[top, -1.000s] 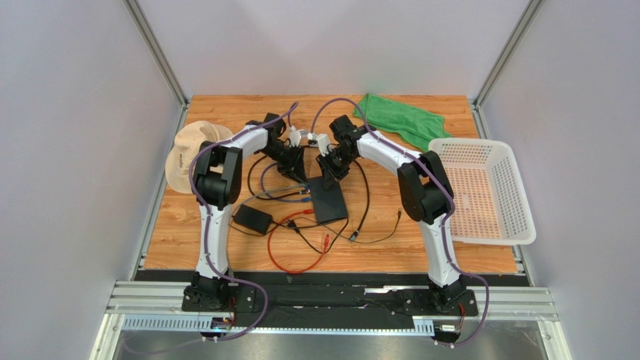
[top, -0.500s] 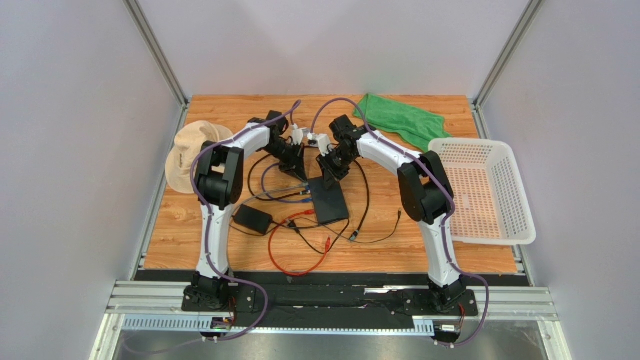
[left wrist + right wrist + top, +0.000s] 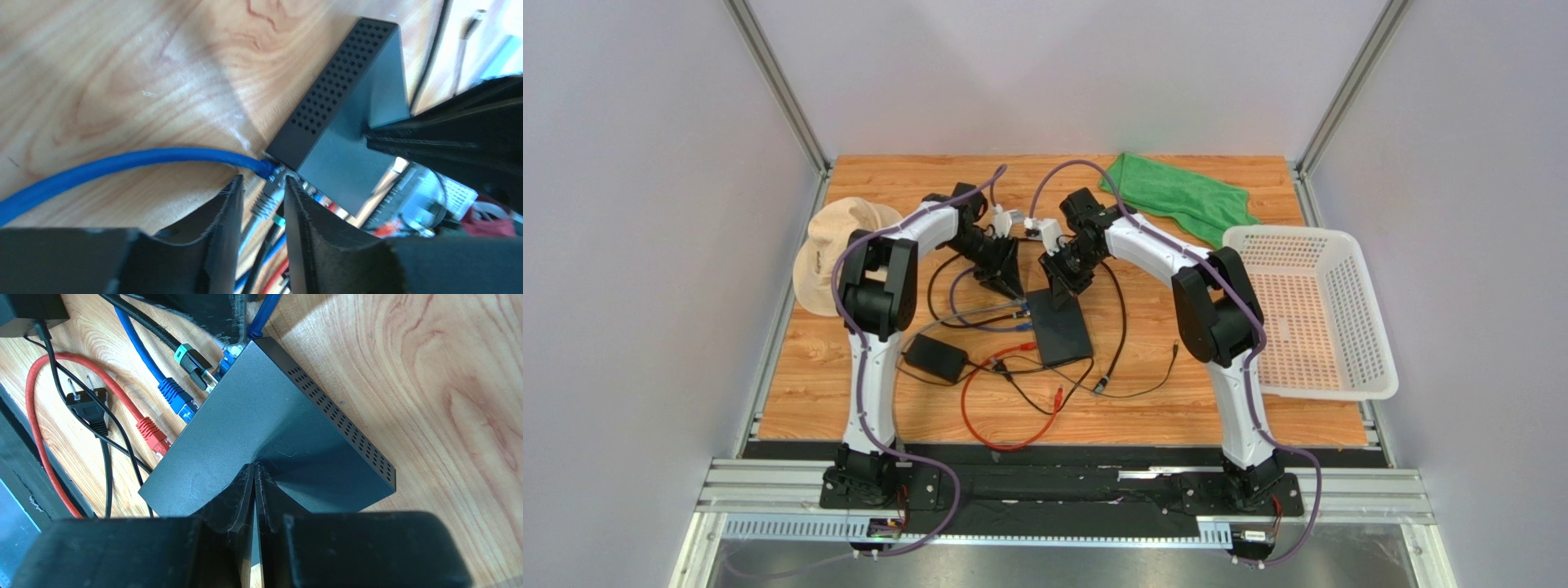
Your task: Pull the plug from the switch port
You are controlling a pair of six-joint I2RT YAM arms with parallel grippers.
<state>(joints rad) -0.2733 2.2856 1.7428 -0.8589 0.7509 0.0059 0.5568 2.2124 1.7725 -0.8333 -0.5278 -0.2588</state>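
Top external, wooden table [image 3: 1259, 423], grey walls [image 3: 646, 245], left jaws narrowly straddling plug [image 3: 265, 201], right jaws closed atop switch [image 3: 264, 429].

Barely anything going on here tbh: the left arm [image 3: 891, 263] has leaned a hair to the left, elbow and wrist together, dragging the back end of the left gripper [image 3: 263, 193] along. The white bit on its wrist [image 3: 1003, 221] slid left too, so the gap to the right arm's wrist [image 3: 1051, 230] is a touch wider.

The switch [image 3: 264, 435] is matt black plastic, its side perforated; the table [image 3: 430, 373] beneath is smooth, grained wood.
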